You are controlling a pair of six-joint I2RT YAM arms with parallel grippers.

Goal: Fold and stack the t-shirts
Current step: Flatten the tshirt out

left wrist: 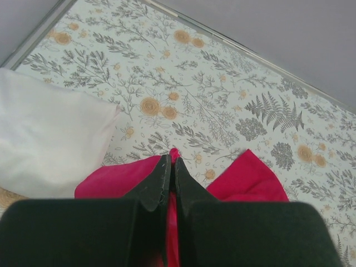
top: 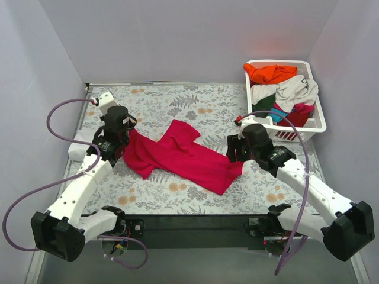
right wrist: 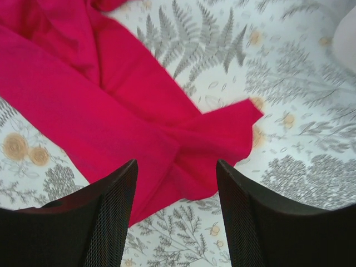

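A crimson-pink t-shirt (top: 183, 155) lies rumpled across the middle of the flowered table, stretched from left to lower right. My left gripper (top: 125, 137) is shut on its left end; in the left wrist view a pinch of the pink t-shirt (left wrist: 245, 179) pokes out between the closed fingers (left wrist: 158, 183). My right gripper (top: 235, 152) hovers over the shirt's right end, open, with nothing between its fingers (right wrist: 114, 194); the pink t-shirt (right wrist: 139, 117) lies flat below them. A folded white t-shirt (left wrist: 47, 133) rests at the table's left edge. Other t-shirts, orange (top: 269, 73), off-white and green, fill the basket.
A white slotted plastic basket (top: 315, 120) stands at the back right corner. The white folded t-shirt (top: 79, 147) sits close beside the left arm. Grey walls close in the table at the back and both sides.
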